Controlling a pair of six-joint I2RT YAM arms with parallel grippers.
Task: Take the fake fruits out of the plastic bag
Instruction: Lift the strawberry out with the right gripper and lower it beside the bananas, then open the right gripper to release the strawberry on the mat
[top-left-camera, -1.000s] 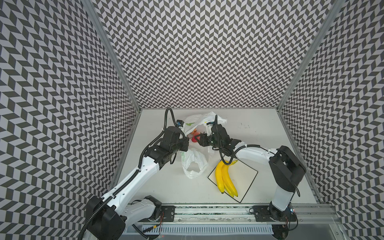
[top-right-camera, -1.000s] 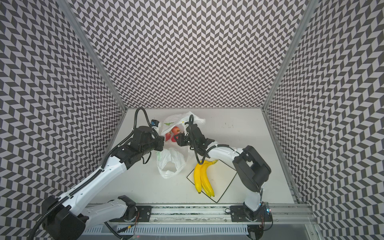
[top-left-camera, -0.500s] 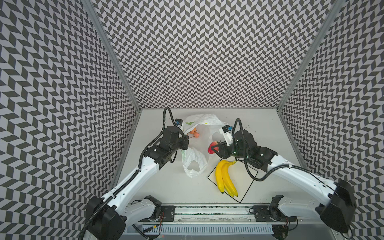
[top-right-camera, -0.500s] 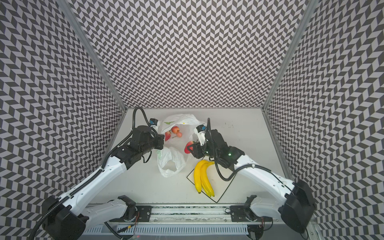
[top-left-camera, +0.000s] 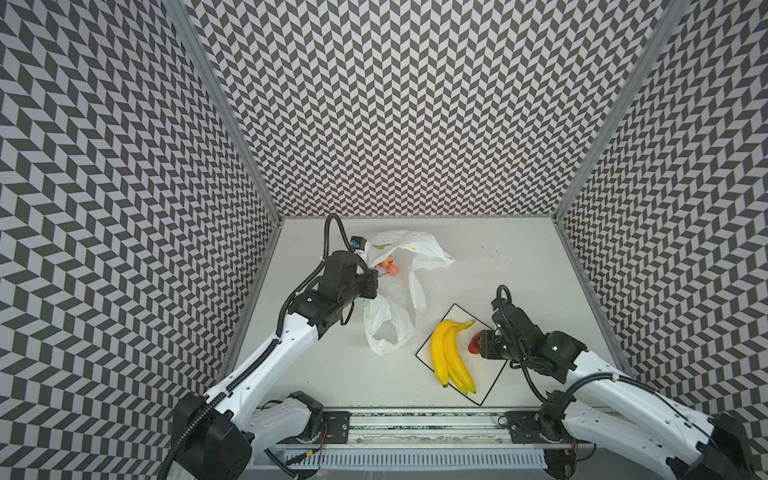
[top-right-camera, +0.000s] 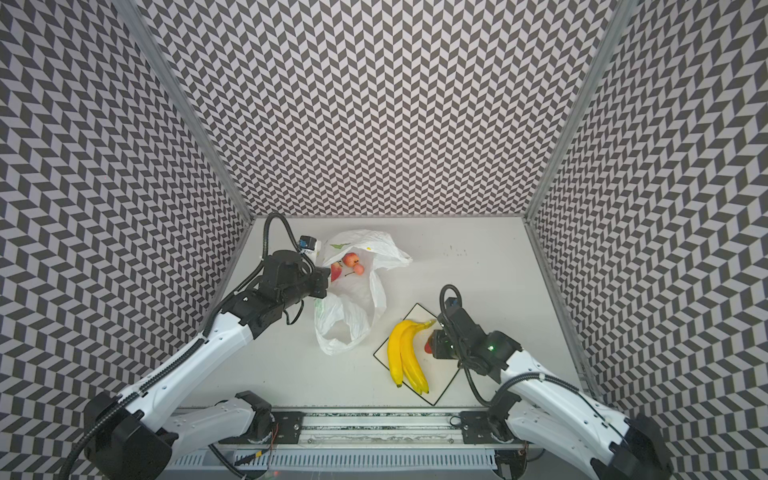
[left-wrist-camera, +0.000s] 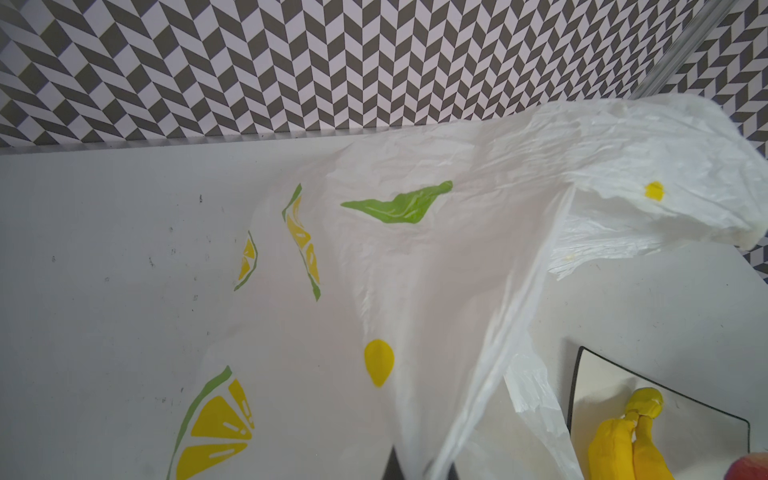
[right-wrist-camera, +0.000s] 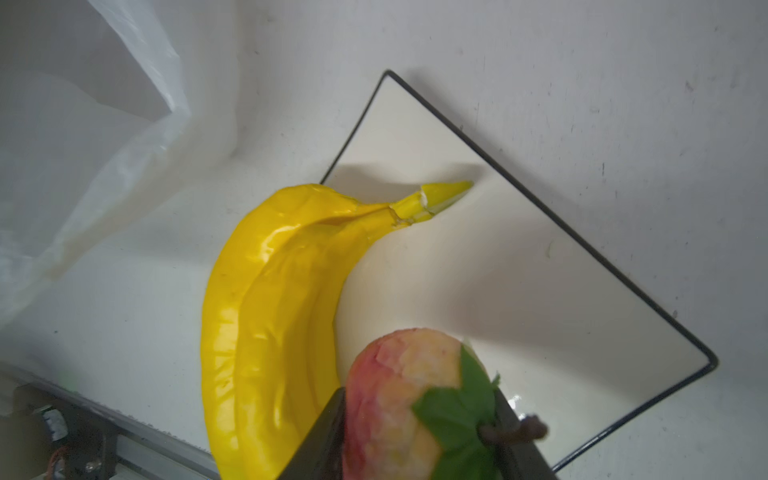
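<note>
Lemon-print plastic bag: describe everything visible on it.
The thin, crinkly, translucent white plastic bag with yellow lemon-slice and green leaf prints lies crumpled on the grey table. The black left gripper, shut on its film, lifts one side, so the mouth gapes. Small red and orange round fruits show inside. A handle loop lies flat, trailing toward the white, black-rimmed square plate.

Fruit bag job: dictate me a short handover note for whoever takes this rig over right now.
Left gripper: shut on the bag edge, holding its mouth open.
Right gripper: shut on a red fruit, over the plate.
Done: bananas lie on the plate.
Left: set the red fruit down, then take out the three small fruits in the bag mouth.
</note>
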